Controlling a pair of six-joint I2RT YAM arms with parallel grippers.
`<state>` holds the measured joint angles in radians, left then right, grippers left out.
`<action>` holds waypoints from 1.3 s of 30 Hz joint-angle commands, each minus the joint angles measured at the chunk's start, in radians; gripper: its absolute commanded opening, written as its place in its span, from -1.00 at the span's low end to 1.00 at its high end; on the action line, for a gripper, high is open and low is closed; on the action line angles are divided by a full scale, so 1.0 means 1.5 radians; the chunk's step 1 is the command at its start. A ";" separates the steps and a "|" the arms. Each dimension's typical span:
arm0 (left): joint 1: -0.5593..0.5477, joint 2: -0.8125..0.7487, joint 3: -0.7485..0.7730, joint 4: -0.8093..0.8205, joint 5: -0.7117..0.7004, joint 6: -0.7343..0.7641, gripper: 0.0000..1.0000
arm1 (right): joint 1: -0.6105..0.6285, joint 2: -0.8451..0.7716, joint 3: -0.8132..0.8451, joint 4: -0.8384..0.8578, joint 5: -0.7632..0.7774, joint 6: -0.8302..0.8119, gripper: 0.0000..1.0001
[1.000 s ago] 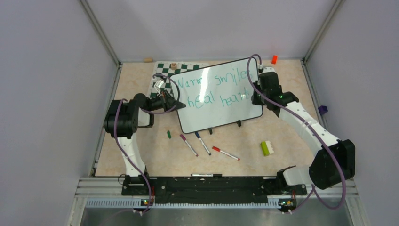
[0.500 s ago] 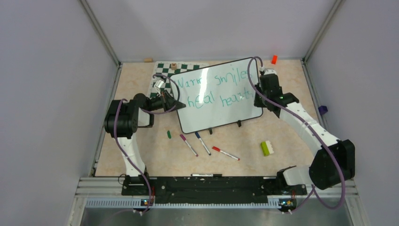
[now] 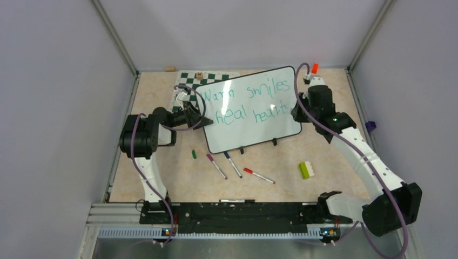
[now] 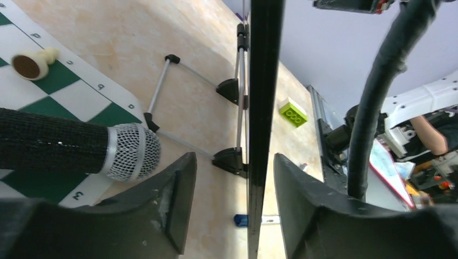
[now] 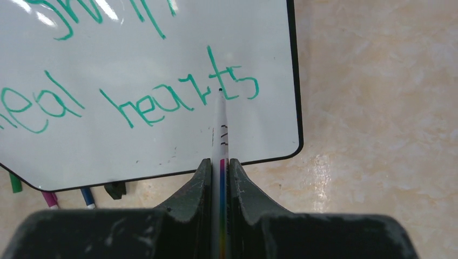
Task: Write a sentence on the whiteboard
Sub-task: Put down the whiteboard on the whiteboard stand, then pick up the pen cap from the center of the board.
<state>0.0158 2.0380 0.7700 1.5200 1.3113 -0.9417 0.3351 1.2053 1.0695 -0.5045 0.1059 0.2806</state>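
Clamped on a slim white marker pen [image 5: 220, 124], the right hand [image 5: 220, 164] sits at the right end of the glossy white, black-rimmed whiteboard [image 5: 108, 151], the pen's axis pointing straight ahead at the last letters of the teal-green handwritten sentence [image 5: 162, 106], while the left hand [image 4: 233, 159] holds its fingers apart astride the board's left rim.

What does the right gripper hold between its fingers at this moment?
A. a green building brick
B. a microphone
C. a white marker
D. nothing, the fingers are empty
C: in the right wrist view the right gripper is shut on a white marker, whose tip points at the whiteboard near the word "hearts".
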 commanded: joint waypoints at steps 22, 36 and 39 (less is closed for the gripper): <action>0.109 -0.278 -0.268 0.066 -0.223 0.072 0.97 | -0.006 -0.119 -0.021 0.007 0.004 -0.004 -1.00; 0.123 -0.712 -0.279 -0.684 -0.400 0.280 0.98 | -0.006 -0.118 0.011 0.001 -0.018 -0.003 -1.00; 0.125 -0.763 -0.296 -0.803 -0.581 0.166 0.97 | -0.006 -0.127 0.010 0.001 -0.016 -0.003 -1.00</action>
<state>0.1955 0.9775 0.3180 0.6476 0.7349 -0.5873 0.3351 1.0454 1.0412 -0.5213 0.0906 0.2806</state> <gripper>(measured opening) 0.986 0.097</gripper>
